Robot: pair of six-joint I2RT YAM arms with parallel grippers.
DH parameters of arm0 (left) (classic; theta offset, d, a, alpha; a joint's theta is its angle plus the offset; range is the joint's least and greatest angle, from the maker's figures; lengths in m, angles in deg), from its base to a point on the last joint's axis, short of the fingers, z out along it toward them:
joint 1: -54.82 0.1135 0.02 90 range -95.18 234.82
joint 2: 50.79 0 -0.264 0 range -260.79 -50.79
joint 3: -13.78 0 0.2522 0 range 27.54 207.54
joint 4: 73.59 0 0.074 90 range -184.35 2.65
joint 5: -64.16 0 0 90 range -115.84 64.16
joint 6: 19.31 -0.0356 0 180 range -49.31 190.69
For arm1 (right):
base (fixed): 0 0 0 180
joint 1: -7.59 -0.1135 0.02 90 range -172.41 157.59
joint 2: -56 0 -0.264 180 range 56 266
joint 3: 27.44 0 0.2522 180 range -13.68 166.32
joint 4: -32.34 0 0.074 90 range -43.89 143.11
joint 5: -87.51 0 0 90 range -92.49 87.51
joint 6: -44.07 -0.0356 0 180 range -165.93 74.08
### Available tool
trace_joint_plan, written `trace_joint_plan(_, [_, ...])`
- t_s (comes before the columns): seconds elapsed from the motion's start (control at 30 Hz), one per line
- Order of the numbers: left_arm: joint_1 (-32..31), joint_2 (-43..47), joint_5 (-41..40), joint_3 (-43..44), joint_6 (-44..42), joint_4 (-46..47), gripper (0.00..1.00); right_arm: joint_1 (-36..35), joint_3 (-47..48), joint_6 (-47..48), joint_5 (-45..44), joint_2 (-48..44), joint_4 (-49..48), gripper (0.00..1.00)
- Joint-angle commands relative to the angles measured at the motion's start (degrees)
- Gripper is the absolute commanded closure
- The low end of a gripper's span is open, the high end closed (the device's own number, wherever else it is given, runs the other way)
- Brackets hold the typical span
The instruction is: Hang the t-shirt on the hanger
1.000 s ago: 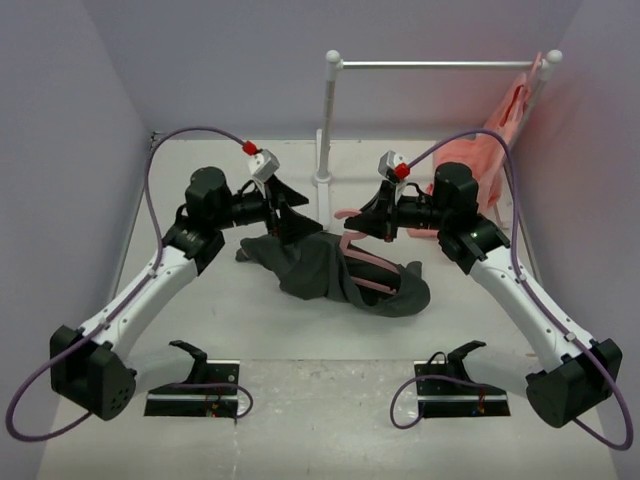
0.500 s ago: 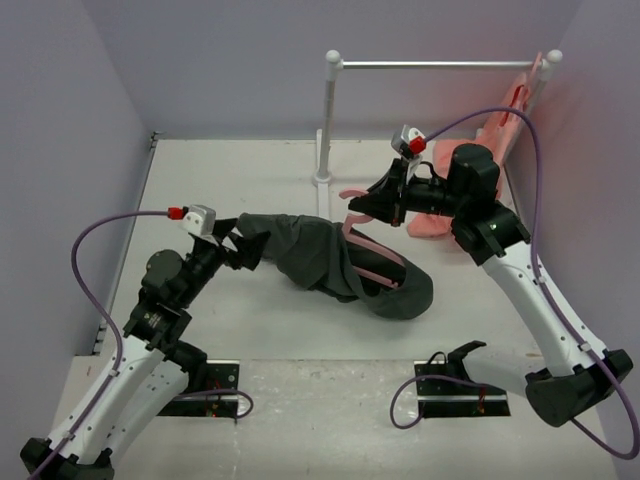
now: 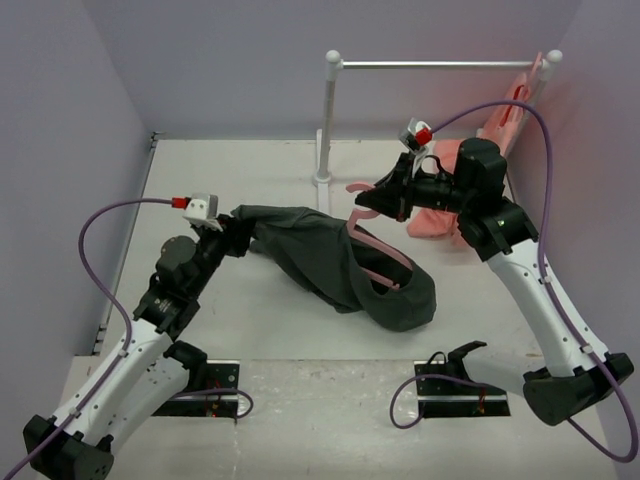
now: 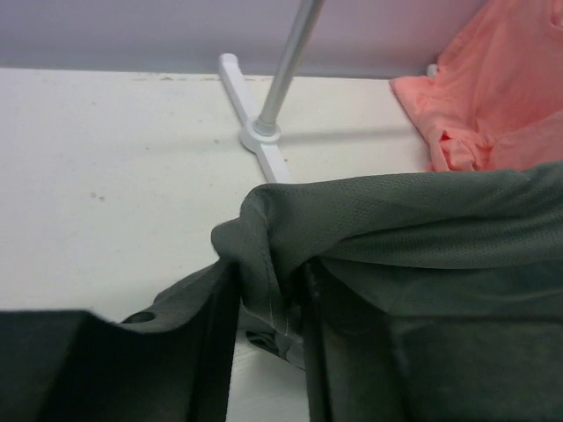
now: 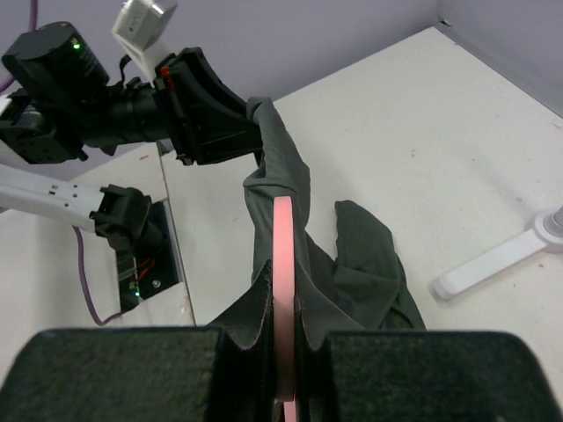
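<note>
The left jaws are closing on a bunched edge of the dark charcoal-grey cloth t-shirt [image 3: 312,252], which trails rightward from them across the counter [image 3: 250,325]. The right jaws clamp the thin pink plastic hanger [image 5: 283,255], its arm buried in the cloth beyond them. Threading looks half done; next, the cloth likely needs drawing over the hanger's shoulders.

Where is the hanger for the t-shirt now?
Top view, right of centre: the hanger is clamped in the right gripper, its arm running into the charcoal t-shirt.
</note>
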Motion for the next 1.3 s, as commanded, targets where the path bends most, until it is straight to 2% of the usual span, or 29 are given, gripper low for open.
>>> trace_joint_plan(0.0, [0.25, 0.78, -10.19, 2.86, -0.64, -2.08, 0.66, 2.35, 1.37, -2.01, -1.88, 1.16, -0.29, 1.0])
trace_joint_plan(0.1, [0.25, 0.13, -11.83, 2.3, -0.25, -1.58, 0.82, 2.91, 0.31, -2.59, 0.72, 1.77, -1.63, 1.0])
trace_joint_plan(0.2, [0.34, -1.22, -11.77, 2.0, 0.48, -0.27, 0.86, 2.91, -0.03, -2.85, 2.04, 1.78, -2.21, 1.0])
trace_joint_plan(0.3, [0.34, -2.73, -9.26, 1.54, 0.91, 2.56, 0.99, 2.91, -0.06, -2.31, 3.38, 1.48, -2.08, 1.0])
trace_joint_plan(0.33, [0.34, -3.24, -8.71, 1.46, 1.03, 3.27, 1.0, 2.91, -0.06, -2.22, 3.63, 1.36, -2.07, 1.0])
trace_joint_plan(0.4, [0.34, -4.58, -6.98, 1.61, 1.23, 4.25, 0.92, 2.91, -0.15, -2.02, 3.52, 1.08, -2.06, 1.0])
trace_joint_plan(0.43, [0.34, -4.48, -5.27, 1.56, 1.23, 5.23, 0.67, 2.91, -0.21, -1.85, 3.29, 0.96, -2.01, 1.0])
trace_joint_plan(0.47, [0.34, -4.06, -3.1, 1.1, 1.46, 6.18, 0.5, 2.91, -0.24, -1.7, 3.1, 0.9, -1.88, 1.0])
trace_joint_plan(0.5, [0.34, -3.33, -0.61, 0.26, 1.89, 7.35, 0.45, 2.91, -0.21, -1.59, 2.88, 0.92, -1.7, 1.0])
trace_joint_plan(0.6, [0.34, -1.33, 5.73, -1.98, 4.47, 11.08, 0.41, 3.05, 0.14, -1.7, 2.93, 1.45, -1.54, 1.0])
trace_joint_plan(0.73, [0.34, -0.48, 7.3, -2.76, 6.24, 10.92, 0.39, 3.0, 0.64, -2.37, 3.26, 2.13, -1.62, 1.0])
trace_joint_plan(0.8, [0.34, -0.5, 7.22, -3.31, 6.71, 11.72, 0.43, 3.0, 0.96, -2.38, 4.38, 2.22, -1.45, 1.0])
trace_joint_plan(0.9, [0.34, -2.31, 7.99, -3.23, 6.57, 13.05, 0.57, 3.0, 1.09, -2.74, 5.53, 2.02, -1.96, 1.0])
trace_joint_plan(0.93, [0.34, -3.52, 8.41, -2.74, 6.43, 13.27, 0.72, 3.0, 1.16, -2.81, 5.46, 1.88, -1.9, 1.0])
trace_joint_plan(1.0, [0.34, -4.96, 8.49, -2.19, 6.57, 13.15, 0.91, 3.0, 1.47, -2.88, 4.53, 1.89, -1.65, 1.0])
trace_joint_plan(1.13, [0.34, -4.75, 6.84, -1.88, 5.95, 12.28, 0.99, 3.01, 1.94, -2.47, 3.89, 2.35, -0.95, 1.0])
trace_joint_plan(1.27, [0.34, -4.51, 4.48, -1.26, 5.11, 10.72, 1.0, 3.0, 1.96, -2.65, 3.29, 2.57, -1.01, 1.0])
